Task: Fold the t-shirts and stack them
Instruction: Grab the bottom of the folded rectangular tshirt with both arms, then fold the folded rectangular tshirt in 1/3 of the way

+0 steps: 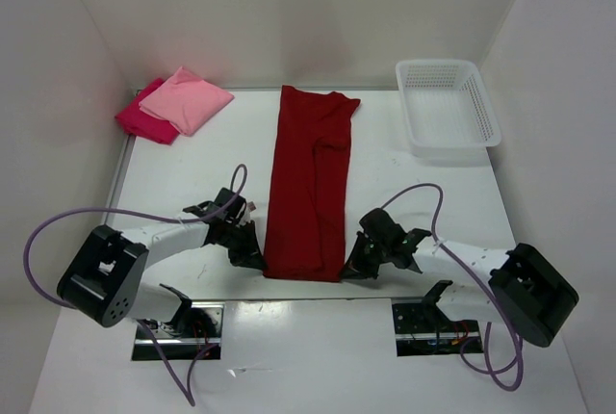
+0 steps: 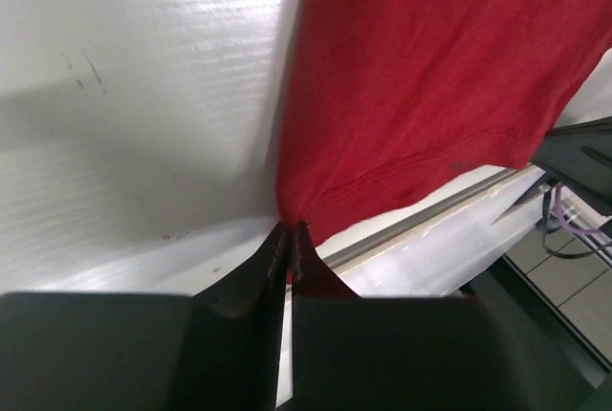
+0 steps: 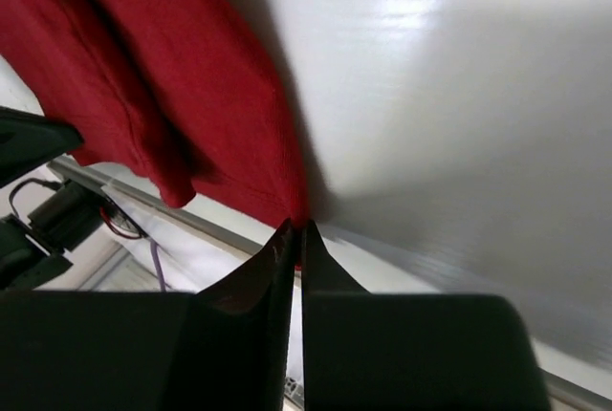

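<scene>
Pinching the near hem of the dark red t-shirt (image 1: 308, 193) at both corners, two robot arms are reaching in over a white desk (image 1: 192, 173). The left end effector (image 1: 258, 258) is gripping the shirt's near left corner. In its wrist view the left end effector (image 2: 290, 229) is showing its two black fingers pressed together on the stitched hem, with red cloth caught between the tips. The right end effector (image 1: 348, 270) is doing the same at the near right corner. Seen from its own wrist camera, the right end effector (image 3: 295, 225) is clamping narrow on a fold of hem. A purple cable (image 1: 67, 221) is looping away from the left arm, to the left of the shirt.

Beyond the fingertips, the dark red t-shirt is lying flat on the desk as a long narrow strip. It is running straight away from the arms, with one layer folded lengthwise over the other and the sleeve end at the far edge.

Farther back, to the far left of the dark red t-shirt and well apart from it, a folded light pink t-shirt (image 1: 188, 99) is resting on top of a folded crimson-magenta t-shirt (image 1: 140, 123). The lower one is peeking out on the side away from the red strip. To the far right of the dark red t-shirt, a white lattice basket (image 1: 449, 142) is sitting apart from it.
</scene>
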